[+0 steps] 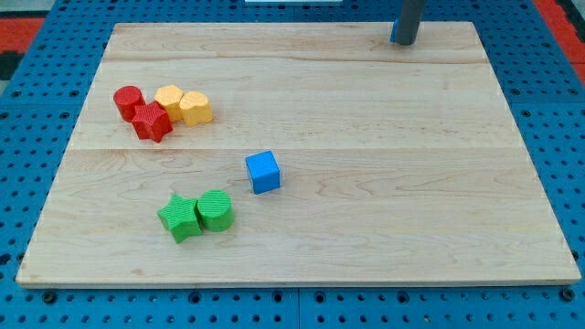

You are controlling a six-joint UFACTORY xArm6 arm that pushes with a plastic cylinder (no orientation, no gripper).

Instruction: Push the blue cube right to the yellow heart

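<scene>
Resting near the board's (384, 228) top edge, toward the view's right, the rod ended in the tip (403, 43), which stood right at a blue block partly hidden behind it; the arm carried no hand, only this bare rod, gripping nothing. The blue cube (263, 172) sat alone near the board's middle, a little to the view's left. The yellow heart (196, 108) lay up and to the left of it, touching a second yellow block (169, 98). A red cylinder (128, 100) and a red star (152, 122) crowded against that pair. Below the cube, a green star (180, 217) and a green cylinder (216, 210) sat touching.
</scene>
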